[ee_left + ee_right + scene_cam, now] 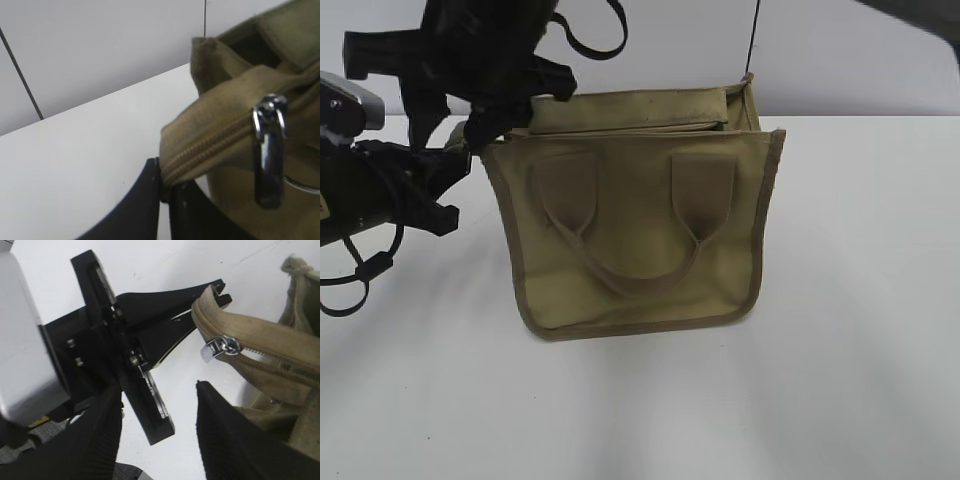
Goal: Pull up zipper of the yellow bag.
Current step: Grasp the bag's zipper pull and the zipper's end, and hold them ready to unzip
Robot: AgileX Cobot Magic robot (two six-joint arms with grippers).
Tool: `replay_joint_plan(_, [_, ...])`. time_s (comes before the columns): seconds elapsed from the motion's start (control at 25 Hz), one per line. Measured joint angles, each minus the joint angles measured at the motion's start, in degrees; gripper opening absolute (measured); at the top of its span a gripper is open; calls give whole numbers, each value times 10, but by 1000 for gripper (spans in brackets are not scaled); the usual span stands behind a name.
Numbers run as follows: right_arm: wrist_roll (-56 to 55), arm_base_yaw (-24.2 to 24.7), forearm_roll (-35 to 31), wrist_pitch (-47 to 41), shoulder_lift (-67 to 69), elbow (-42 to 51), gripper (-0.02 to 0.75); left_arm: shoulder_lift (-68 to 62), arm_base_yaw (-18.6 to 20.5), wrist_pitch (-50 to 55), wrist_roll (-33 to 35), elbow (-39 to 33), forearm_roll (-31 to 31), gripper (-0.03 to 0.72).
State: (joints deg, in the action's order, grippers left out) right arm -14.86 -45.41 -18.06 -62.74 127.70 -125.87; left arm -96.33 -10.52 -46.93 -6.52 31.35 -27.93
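I see the zipper [260, 352] along the bag's [640, 240] top, its silver pull tab [220, 349] close to the left end. The bag stands upright mid-worktop [840, 380], handle facing me. My left gripper [212, 295] has its jaws pinched on the zipper tape's left end. My right gripper [160, 435] hovers just beside the tab, jaws wide, touching nothing.

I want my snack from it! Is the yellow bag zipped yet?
Not yet. Done: the left tool pinches the end of the zipper. In hand: the open right tool hovers near the pull tab, not gripping it. Left: grabbing it and sliding across; the yellow bag gapes on top.
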Motion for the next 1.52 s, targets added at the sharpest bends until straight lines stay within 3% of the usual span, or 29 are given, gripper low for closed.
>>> replay_joint_plan(0.84, [-114, 5, 43, 16, 42, -1, 344, 17, 0, -18, 0, 0, -1, 6])
replay_joint_plan(1.04, [-168, 5, 84, 39, 42, -1, 342, 17, 0, -18, 0, 0, -4, 6])
replay_joint_plan(1.12, [-177, 5, 91, 42, 42, -1, 309, 17, 0, -18, 0, 0, -4, 6])
replay_joint_plan(1.32, [-181, 5, 103, 43, 44, -1, 104, 17, 0, -18, 0, 0, -5, 6])
replay_joint_plan(1.4, [-172, 5, 104, 43, 44, -1, 59, 17, 0, -18, 0, 0, -5, 6])
replay_joint_plan(1.52, [-154, 0, 109, 40, 44, -1, 59, 17, 0, -17, 0, 0, -5, 6])
